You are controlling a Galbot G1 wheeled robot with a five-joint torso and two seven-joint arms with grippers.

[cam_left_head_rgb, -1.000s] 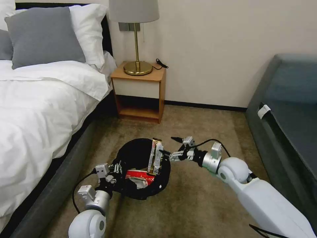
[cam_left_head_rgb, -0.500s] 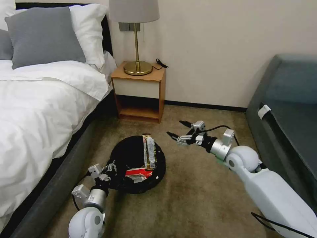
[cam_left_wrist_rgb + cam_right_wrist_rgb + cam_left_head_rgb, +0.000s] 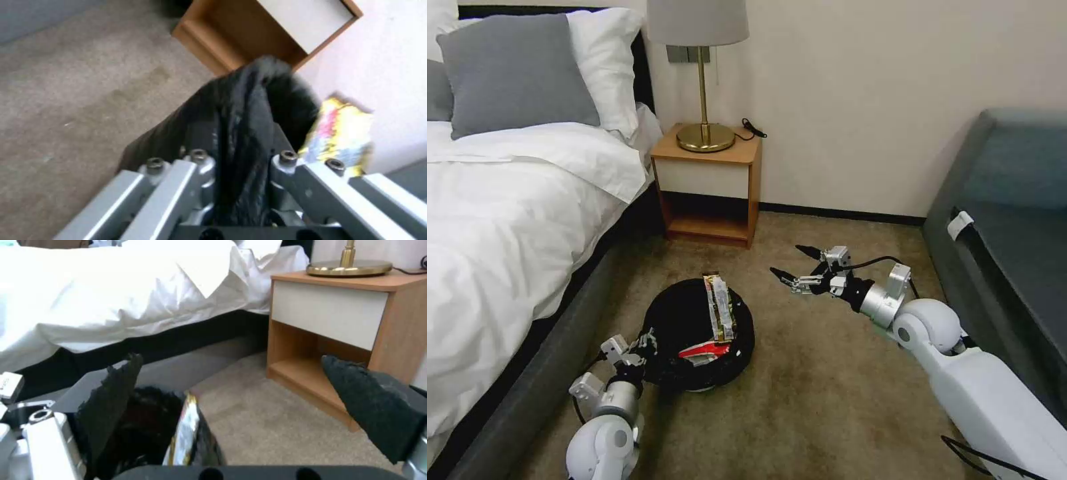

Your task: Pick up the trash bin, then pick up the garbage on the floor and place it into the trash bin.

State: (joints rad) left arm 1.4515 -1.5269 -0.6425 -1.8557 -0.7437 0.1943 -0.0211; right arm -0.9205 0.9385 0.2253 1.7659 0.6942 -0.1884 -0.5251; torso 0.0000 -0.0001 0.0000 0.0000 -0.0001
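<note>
The right gripper (image 3: 240,400), its two black textured fingertips (image 3: 111,396) spread wide apart, hangs beside a black-lined trash bin (image 3: 133,426) holding an upright gold-edged snack wrapper (image 3: 182,433), between a white-sheeted bed (image 3: 111,296) and a wooden nightstand (image 3: 338,326) on beige carpet (image 3: 267,426).

You were looking at a brown carpeted floor (image 3: 820,400) that carried everything here. The trash bin (image 3: 694,333), lined with a black bag, was low over the middle of it; whether it touched the carpet could not be told. A wooden nightstand (image 3: 710,187) stood on it against the wall, just beside the bed (image 3: 500,233) on the left. A grey sofa (image 3: 1007,227) sat along the right edge.
</note>
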